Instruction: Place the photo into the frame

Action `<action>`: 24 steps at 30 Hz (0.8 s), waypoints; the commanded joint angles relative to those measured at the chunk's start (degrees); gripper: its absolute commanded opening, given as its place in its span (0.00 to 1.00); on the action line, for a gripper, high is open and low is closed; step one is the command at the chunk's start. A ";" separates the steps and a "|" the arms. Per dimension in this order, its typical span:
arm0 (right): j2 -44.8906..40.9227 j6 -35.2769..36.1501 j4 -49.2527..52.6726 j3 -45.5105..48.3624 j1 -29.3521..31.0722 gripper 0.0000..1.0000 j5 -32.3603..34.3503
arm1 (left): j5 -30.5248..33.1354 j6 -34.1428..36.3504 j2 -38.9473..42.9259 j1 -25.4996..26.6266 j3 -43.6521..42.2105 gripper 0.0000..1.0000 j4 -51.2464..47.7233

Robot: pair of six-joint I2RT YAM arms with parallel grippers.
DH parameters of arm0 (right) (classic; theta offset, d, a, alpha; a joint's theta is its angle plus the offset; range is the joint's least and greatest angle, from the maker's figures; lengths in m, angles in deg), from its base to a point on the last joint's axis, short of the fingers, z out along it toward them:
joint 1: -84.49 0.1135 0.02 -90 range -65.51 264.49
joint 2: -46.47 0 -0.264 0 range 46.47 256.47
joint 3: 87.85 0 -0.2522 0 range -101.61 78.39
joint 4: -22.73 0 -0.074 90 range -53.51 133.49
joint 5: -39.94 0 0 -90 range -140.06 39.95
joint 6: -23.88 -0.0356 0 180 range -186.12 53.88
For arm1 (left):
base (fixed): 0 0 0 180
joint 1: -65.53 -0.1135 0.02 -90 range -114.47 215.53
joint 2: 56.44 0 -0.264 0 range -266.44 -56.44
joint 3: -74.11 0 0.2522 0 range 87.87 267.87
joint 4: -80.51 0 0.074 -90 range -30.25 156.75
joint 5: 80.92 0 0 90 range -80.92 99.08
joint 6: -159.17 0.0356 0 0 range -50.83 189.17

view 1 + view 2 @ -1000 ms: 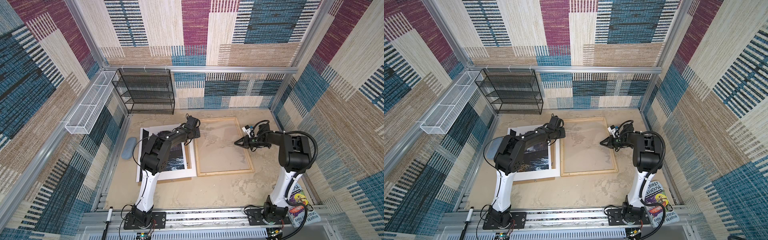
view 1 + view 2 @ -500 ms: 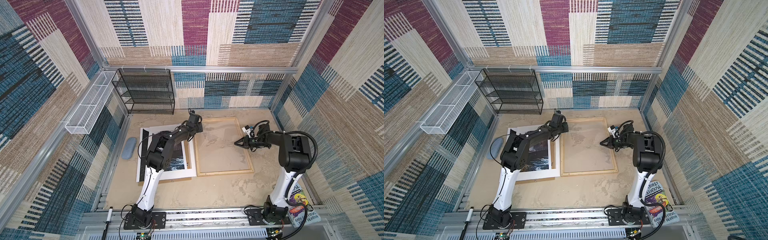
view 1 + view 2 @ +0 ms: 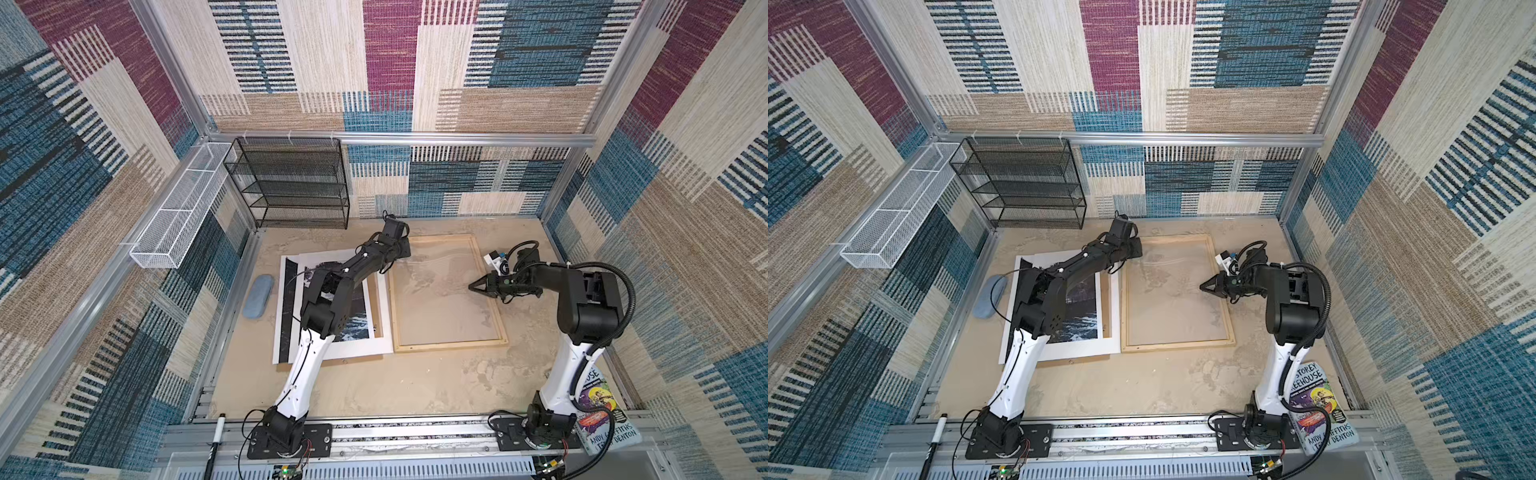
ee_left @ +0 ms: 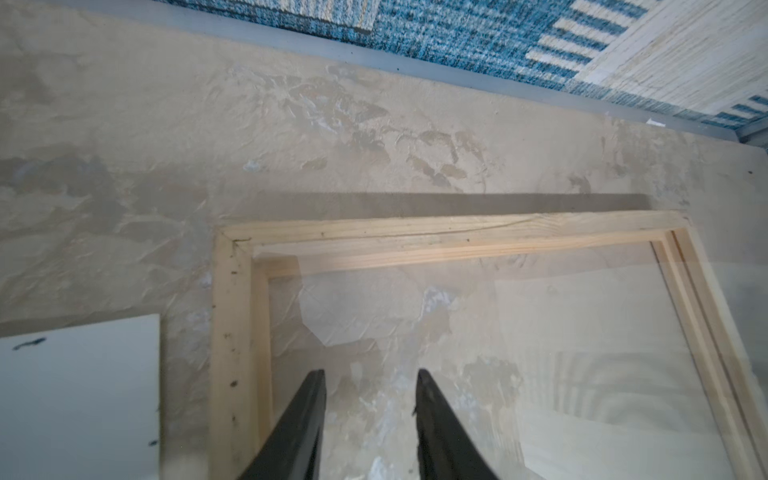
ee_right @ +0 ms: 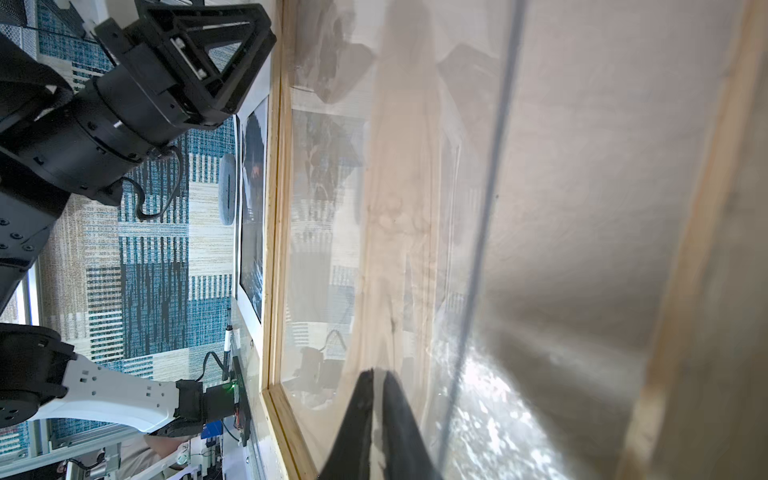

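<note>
Left pincer: spread, holding nothing, positioned over the far corner of the frame on the photo's side. Right pincer: pressed together, above the frame's right side. Frame lies flat on the surface. Photo lies flat just left of the frame, outside it, together with a white mat, partly hidden by the left arm.

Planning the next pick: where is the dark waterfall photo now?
In both top views the dark waterfall photo lies flat at left, showing through the white mat board's opening, beside the pale wooden frame.
</note>
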 commanded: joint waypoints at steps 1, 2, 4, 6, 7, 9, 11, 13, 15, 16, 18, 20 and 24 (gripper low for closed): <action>-0.69 1.34 -0.32 0.13 0.10 0.11 0.11 | 1.39 -1.88 -2.61 0.05 5.72 0.40 -9.53; -0.76 1.34 -0.39 0.13 0.14 0.11 0.14 | 1.16 -2.13 -3.93 0.03 8.31 0.40 -11.90; -0.88 1.34 -0.37 0.23 0.10 0.11 0.14 | 1.03 -2.42 -5.98 0.03 12.09 0.40 -15.30; -0.87 1.34 -0.42 0.31 0.10 0.11 0.13 | 1.12 -2.86 -7.36 0.07 14.45 0.40 -17.41; -0.88 1.34 -0.45 0.31 0.10 0.11 0.14 | 1.17 -3.05 -7.82 0.03 15.14 0.40 -18.07; -0.87 1.34 -0.47 0.31 0.10 0.11 0.14 | 1.19 -3.39 -8.28 0.03 15.77 0.40 -19.04; -0.87 1.42 -0.50 0.31 0.10 0.11 0.14 | 1.22 -3.54 -8.37 0.03 15.89 0.40 -19.72; -0.87 1.42 -0.46 0.40 0.10 0.11 0.14 | 1.30 -3.51 -8.33 0.03 15.98 0.40 -20.25; -0.87 1.42 -0.47 0.36 0.10 0.11 0.11 | 0.97 -3.42 -7.98 0.03 15.65 0.39 -20.34; -0.96 1.42 -0.46 0.45 0.10 0.11 0.14 | 0.34 -3.26 -7.84 0.03 15.70 0.38 -20.24; -1.01 1.34 -0.54 0.49 0.10 0.11 0.22 | -1.24 -2.85 -7.33 0.07 15.47 0.37 -19.40; -1.06 1.34 -0.54 0.62 0.10 0.11 0.36 | -2.03 -2.52 -5.85 0.12 14.00 0.37 -17.51; -1.18 1.25 -0.46 0.67 0.10 0.11 0.54 | -1.30 -2.36 1.10 0.14 5.40 0.38 -10.05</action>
